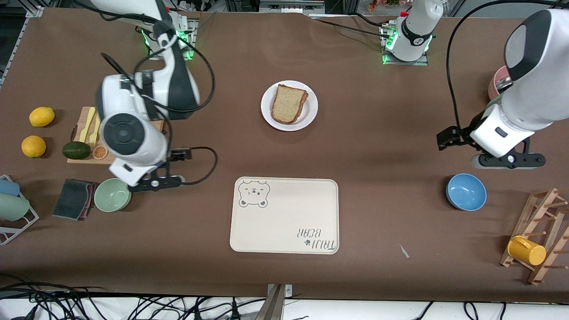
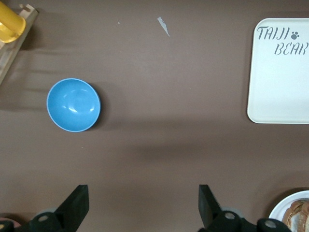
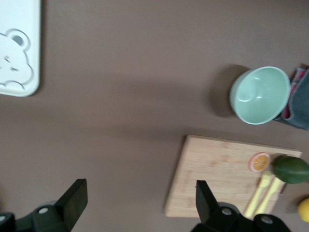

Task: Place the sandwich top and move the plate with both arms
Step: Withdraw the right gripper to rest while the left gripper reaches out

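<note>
Left gripper point(image 2: 143, 205): raised over bare brown table point(image 1: 378, 146) toward the left arm's end, fingers point(image 2: 77, 203) spread wide, nothing between them, nothing touched. Blue bowl point(image 2: 73, 105) on the table below, nearer the front camera, apart from the gripper.

Right gripper point(image 3: 140, 205): raised over the edge of the wooden cutting board point(image 3: 217, 169) toward the right arm's end, fingers point(image 3: 75, 200) likewise spread fully, empty, no contact. On the board: orange slice point(image 3: 260, 161), avocado point(image 3: 290, 168), yellow utensils point(image 3: 263, 193). Green bowl point(image 3: 260, 95) just beside the board, touching a dark folded cloth point(image 1: 73, 198).

Plate point(image 1: 311, 113): on the table midway between the two arm bases, well apart from both grippers. Sandwich top point(image 1: 288, 103): lying on the plate over another slice, edges slightly offset.

Cream tray point(image 1: 284, 215) with bear drawing: nearer the front camera than the plate, nothing on it.

Two lemons point(image 1: 42, 116) beside the board. Yellow cup point(image 1: 526, 250) on a wooden rack point(image 1: 544, 222) at the left arm's end.
</note>
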You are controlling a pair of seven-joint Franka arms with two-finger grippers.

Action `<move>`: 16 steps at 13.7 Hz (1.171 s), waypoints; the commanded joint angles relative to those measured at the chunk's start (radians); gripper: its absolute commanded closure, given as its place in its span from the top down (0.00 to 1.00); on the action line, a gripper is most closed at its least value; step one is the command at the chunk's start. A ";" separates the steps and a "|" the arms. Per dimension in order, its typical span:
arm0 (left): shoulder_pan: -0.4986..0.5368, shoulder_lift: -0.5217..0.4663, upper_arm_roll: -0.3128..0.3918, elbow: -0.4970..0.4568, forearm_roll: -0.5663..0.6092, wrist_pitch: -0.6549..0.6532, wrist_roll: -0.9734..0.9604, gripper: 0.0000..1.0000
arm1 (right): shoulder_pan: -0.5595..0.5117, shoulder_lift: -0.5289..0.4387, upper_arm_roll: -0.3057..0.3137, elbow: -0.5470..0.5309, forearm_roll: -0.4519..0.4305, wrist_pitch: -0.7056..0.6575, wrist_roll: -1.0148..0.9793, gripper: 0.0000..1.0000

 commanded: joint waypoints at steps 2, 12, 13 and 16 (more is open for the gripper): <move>0.029 0.034 0.008 0.019 -0.217 -0.006 0.009 1.00 | -0.083 -0.030 -0.030 -0.028 0.022 -0.053 -0.186 0.99; 0.156 0.156 0.008 0.016 -0.529 0.046 0.332 1.00 | -0.574 -0.235 0.496 -0.143 -0.235 -0.025 -0.196 1.00; 0.153 0.181 0.006 0.012 -0.529 0.071 0.329 1.00 | -0.597 -0.271 0.509 -0.180 -0.223 0.004 -0.184 1.00; 0.136 0.211 0.000 -0.013 -0.534 0.097 0.373 1.00 | -0.681 -0.392 0.521 -0.357 -0.148 0.126 -0.122 1.00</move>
